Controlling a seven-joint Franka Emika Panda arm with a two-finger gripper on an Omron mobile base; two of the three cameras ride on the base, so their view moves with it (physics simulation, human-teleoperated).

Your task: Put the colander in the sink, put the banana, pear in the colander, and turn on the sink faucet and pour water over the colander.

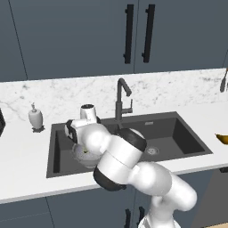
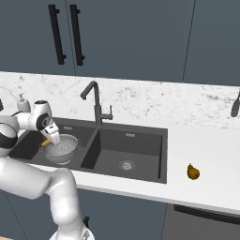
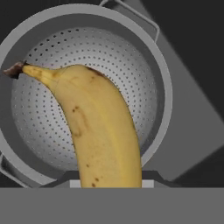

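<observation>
Over the sink's (image 2: 140,136) colander (image 3: 144,78), the gripper (image 2: 47,140) grips the banana (image 3: 100,131).

The colander (image 2: 61,148) is sitting in the sink's (image 2: 140,161) left basin, frame left; the pear (image 2: 192,172) is lying on the counter (image 2: 206,150) at lower right.

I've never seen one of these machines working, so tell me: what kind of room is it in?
A kitchen, computer-rendered by the look of it. A dark double-basin sink with a tall faucet sits in a white marble-look counter under dark cabinets.
</observation>
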